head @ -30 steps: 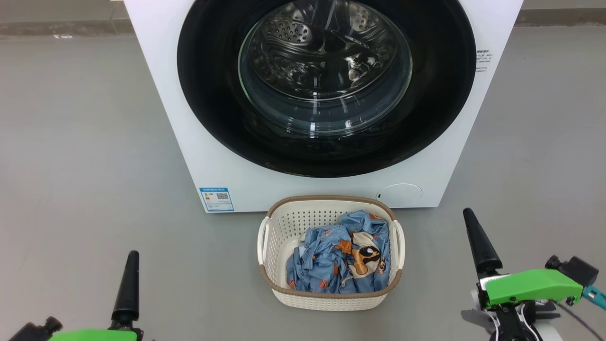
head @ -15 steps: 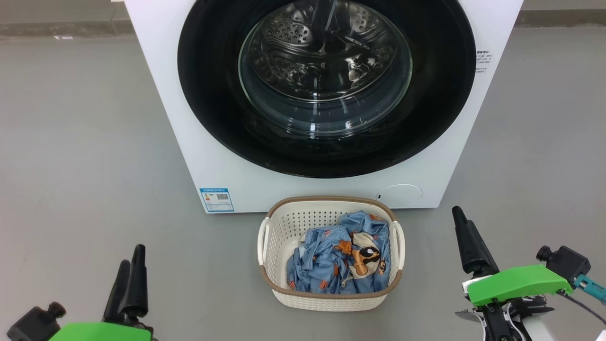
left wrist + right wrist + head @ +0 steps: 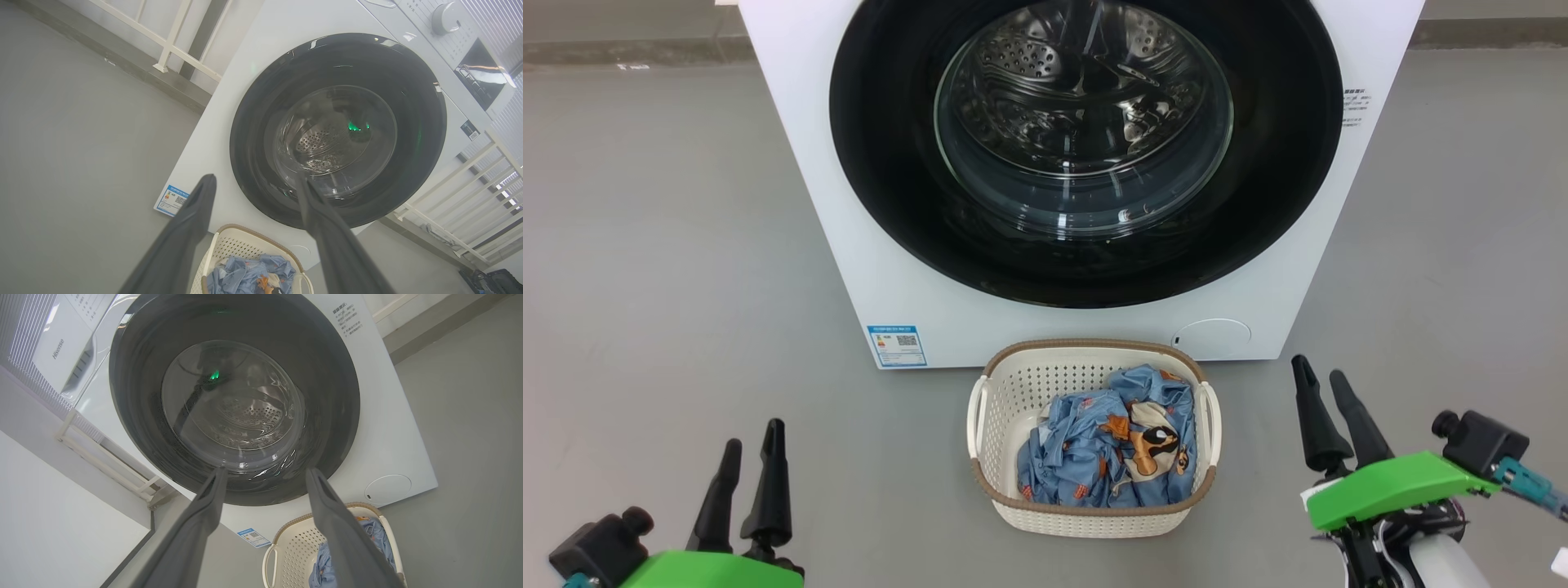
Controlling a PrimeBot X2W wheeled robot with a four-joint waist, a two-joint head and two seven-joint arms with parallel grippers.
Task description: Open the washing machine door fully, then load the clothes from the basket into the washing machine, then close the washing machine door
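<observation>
Step in hand: judged to be opening the washing machine door [image 3: 1085, 147], which sits shut against the washing machine [image 3: 890, 302].
Left gripper [image 3: 753, 437]: fingers spread, holding nothing, low above the floor [image 3: 670, 245].
Right gripper [image 3: 1316, 369]: fingers spread, holding nothing, slightly further forward than the left one.
Door position: ahead of and above both grippers, centred between them.
Basket [image 3: 1086, 345]: on the floor between the two grippers and just ahead of them, touching or nearly touching the machine's front.
Clothes [image 3: 1119, 441]: bunched in the basket, towards the side nearer the right gripper.
Doing it well: find the door's catch edge first, since neither handle nor hinge can be made out. Hook a finger behind the rim instead of pressing the glass, then swing the door wide enough to clear the basket below.
Door surface: broad glossy black ring, smooth and probably slippery, around a bulging clear glass bowl.
Drum: perforated steel, seen through the glass.
Machine body: flat white panels, hard and boxy.
Basket make: cream plastic, perforated walls, brown rim band.
Fabric: soft blue cloth with orange, white and black figures, limp and crumpled.
</observation>
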